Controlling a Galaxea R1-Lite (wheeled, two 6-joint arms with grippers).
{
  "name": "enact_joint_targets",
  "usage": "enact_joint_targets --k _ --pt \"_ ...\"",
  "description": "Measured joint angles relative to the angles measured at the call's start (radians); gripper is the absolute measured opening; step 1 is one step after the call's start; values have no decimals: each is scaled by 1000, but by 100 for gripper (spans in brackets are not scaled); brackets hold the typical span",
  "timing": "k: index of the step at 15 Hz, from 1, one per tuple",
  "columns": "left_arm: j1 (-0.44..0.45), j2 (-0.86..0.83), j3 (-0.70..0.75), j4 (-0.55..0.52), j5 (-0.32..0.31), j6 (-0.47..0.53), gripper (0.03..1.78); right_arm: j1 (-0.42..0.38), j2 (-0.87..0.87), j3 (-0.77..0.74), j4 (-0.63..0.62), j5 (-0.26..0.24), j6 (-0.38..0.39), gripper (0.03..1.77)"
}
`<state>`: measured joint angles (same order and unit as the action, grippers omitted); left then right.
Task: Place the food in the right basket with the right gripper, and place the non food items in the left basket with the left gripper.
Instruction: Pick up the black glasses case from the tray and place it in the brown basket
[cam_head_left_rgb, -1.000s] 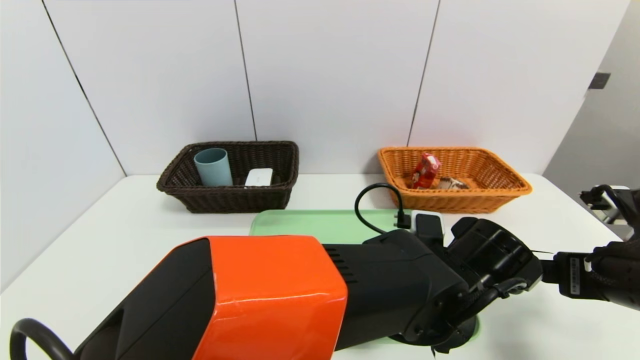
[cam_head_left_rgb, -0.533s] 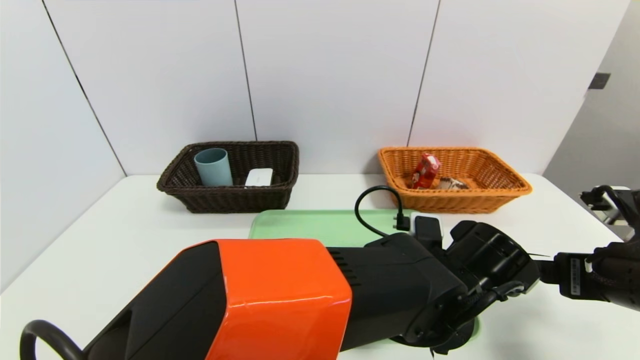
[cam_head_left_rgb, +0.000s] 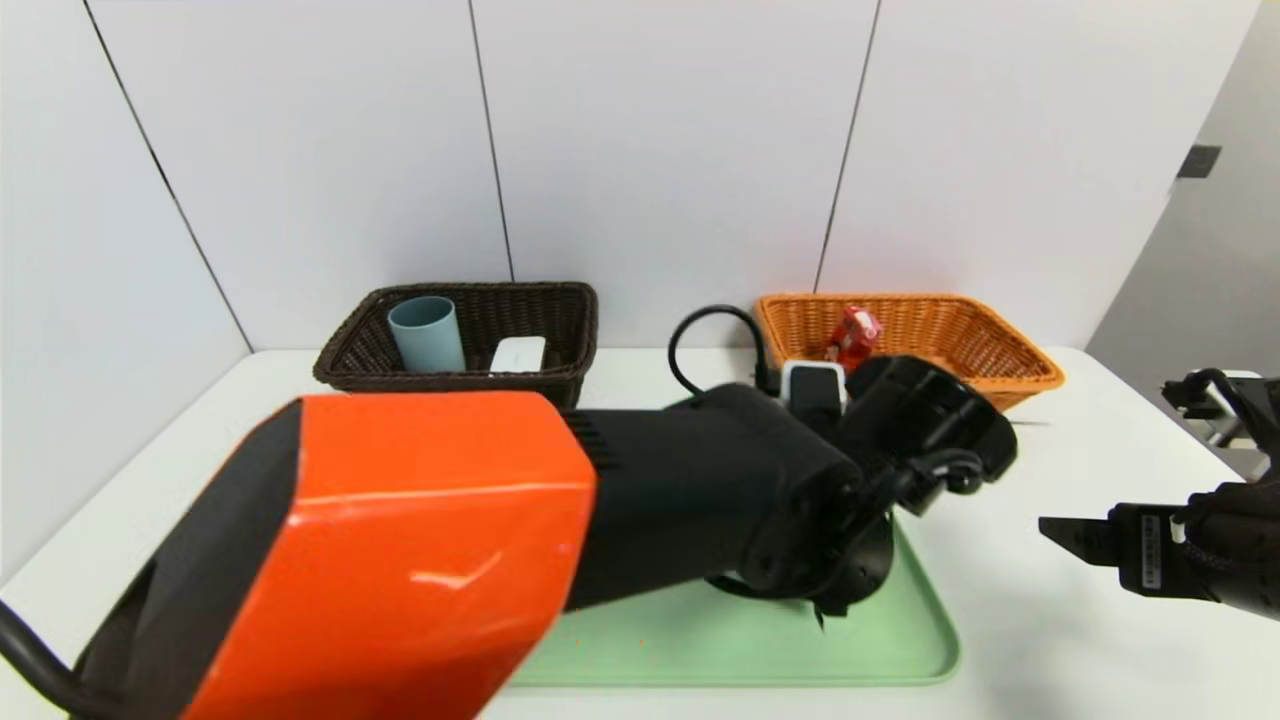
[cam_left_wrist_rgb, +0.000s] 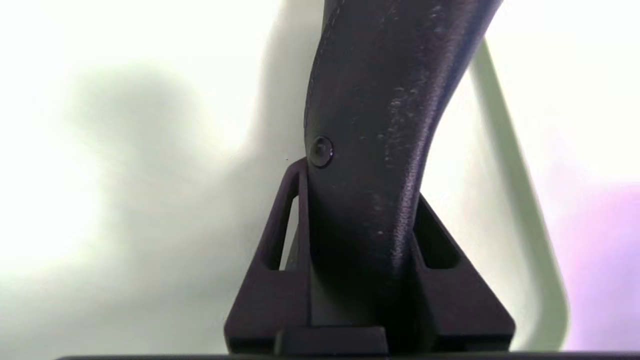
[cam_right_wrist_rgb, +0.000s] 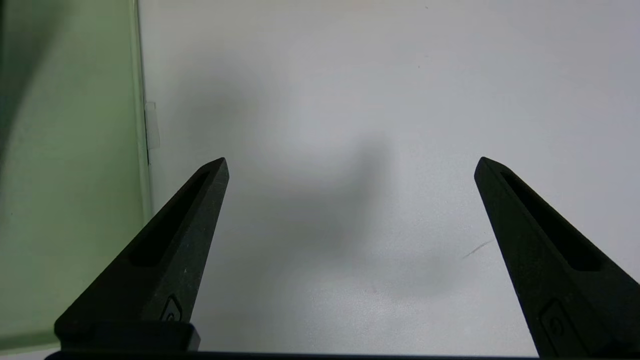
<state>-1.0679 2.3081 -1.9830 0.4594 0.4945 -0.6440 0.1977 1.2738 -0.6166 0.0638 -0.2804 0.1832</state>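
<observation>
My left gripper (cam_left_wrist_rgb: 360, 200) is shut on a long black soft pouch (cam_left_wrist_rgb: 385, 90), which hangs out from between the fingers (cam_left_wrist_rgb: 272, 235) above the green tray (cam_left_wrist_rgb: 505, 150). In the head view the left arm (cam_head_left_rgb: 720, 480) reaches over the tray and hides its own fingers. The dark brown left basket (cam_head_left_rgb: 340, 365) holds a teal cup (cam_head_left_rgb: 425, 335) and a white case (cam_head_left_rgb: 518, 354). In the orange right basket (cam_head_left_rgb: 1010, 360) stands the red carton (cam_head_left_rgb: 853, 338). My right gripper (cam_head_left_rgb: 1065, 535) hovers open and empty over the white table (cam_right_wrist_rgb: 350, 165).
The green tray (cam_head_left_rgb: 700, 640) lies at the table's middle, its edge also in the right wrist view (cam_right_wrist_rgb: 142, 150). Both baskets stand against the white back wall. The left arm's orange casing (cam_head_left_rgb: 400, 560) blocks much of the near table.
The left gripper has closed on the black pouch. The left arm has then lifted and swung left and toward the baskets, uncovering more of the tray. The right arm has stayed put.
</observation>
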Motion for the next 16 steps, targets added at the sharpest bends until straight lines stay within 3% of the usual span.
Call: enact_joint_targets --k 5,7,12,16 --pt "105 -162 0 5 -17 66 46 0 5 1 -20 0 -7 170" --pt "141 -228 0 9 -57 111 45 1 13 -1 -22 1 -9 170" --pt "325 -363 1 16 -224 418 45 3 25 -11 -22 1 -10 170" --pt "476 -389 2 -16 -267 631 42 3 30 -14 -21 3 -9 170"
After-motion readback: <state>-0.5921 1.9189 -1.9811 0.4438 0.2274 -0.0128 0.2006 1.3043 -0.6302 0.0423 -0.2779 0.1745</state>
